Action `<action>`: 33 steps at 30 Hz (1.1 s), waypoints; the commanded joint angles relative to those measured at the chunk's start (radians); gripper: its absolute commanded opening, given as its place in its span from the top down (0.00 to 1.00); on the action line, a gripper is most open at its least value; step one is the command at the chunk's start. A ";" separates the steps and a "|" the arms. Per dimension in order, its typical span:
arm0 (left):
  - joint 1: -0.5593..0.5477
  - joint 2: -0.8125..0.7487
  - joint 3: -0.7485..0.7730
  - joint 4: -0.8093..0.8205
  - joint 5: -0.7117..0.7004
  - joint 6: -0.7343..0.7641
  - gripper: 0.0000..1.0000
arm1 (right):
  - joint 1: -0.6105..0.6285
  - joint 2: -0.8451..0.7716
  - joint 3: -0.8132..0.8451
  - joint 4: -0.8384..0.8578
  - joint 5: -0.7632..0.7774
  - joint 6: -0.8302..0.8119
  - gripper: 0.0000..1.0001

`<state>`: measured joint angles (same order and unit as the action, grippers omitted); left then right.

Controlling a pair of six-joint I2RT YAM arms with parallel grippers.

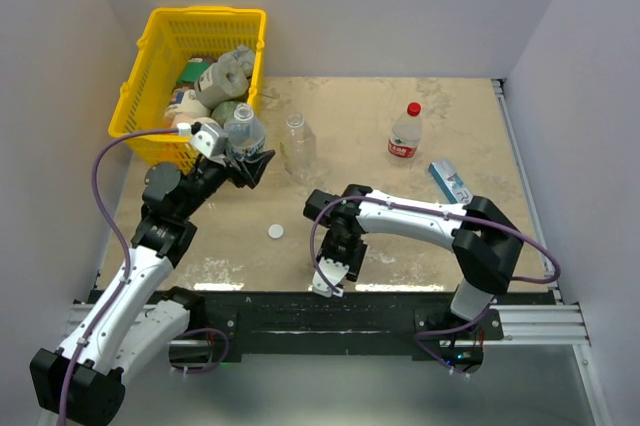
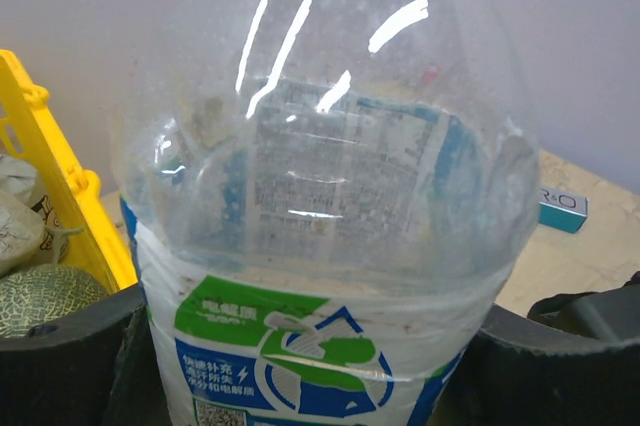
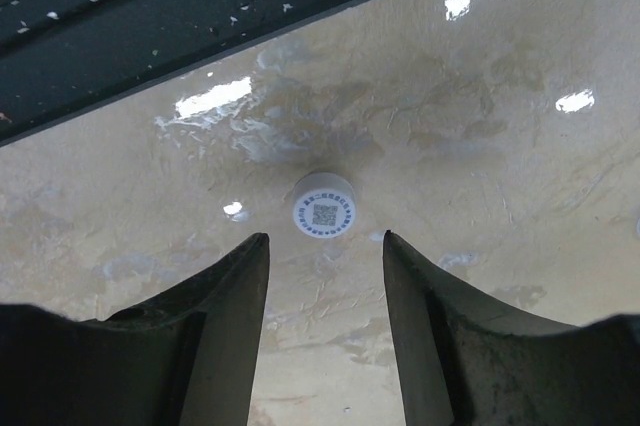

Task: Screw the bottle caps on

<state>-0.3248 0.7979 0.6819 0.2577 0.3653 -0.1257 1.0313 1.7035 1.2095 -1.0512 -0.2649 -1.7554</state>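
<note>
My left gripper (image 1: pixel 245 153) is shut on the short blue-labelled bottle (image 1: pixel 243 132) and holds it upright beside the basket. The bottle fills the left wrist view (image 2: pixel 330 246), between the gripper's fingers (image 2: pixel 60 361). My right gripper (image 3: pixel 325 246) is open and low over the table near the front edge. A white cap with a printed code (image 3: pixel 324 208) lies just ahead of its fingertips. In the top view this gripper (image 1: pixel 335 264) hides that cap. Another white cap (image 1: pixel 275 231) lies to its left. The squarish unlabelled bottle (image 1: pixel 297 146) and the red-labelled bottle (image 1: pixel 404 134), red cap on, stand farther back.
A yellow basket (image 1: pixel 150 56) with several items stands at the back left. A flat blue-and-white box (image 1: pixel 450 182) lies at the right. The black front rail (image 3: pixel 200 6) runs just beyond the cap in the right wrist view. Walls close the sides and back.
</note>
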 commanded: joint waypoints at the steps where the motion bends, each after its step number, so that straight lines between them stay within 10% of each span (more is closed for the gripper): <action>1: 0.009 -0.014 -0.018 0.063 0.040 -0.061 1.00 | 0.003 0.022 0.028 0.045 0.023 0.008 0.47; 33: 0.030 0.027 -0.045 0.092 0.107 -0.112 1.00 | -0.031 0.105 -0.025 0.109 0.052 0.146 0.54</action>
<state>-0.3073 0.8314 0.6537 0.2863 0.4511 -0.2180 1.0149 1.8130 1.1603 -0.9375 -0.2264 -1.6180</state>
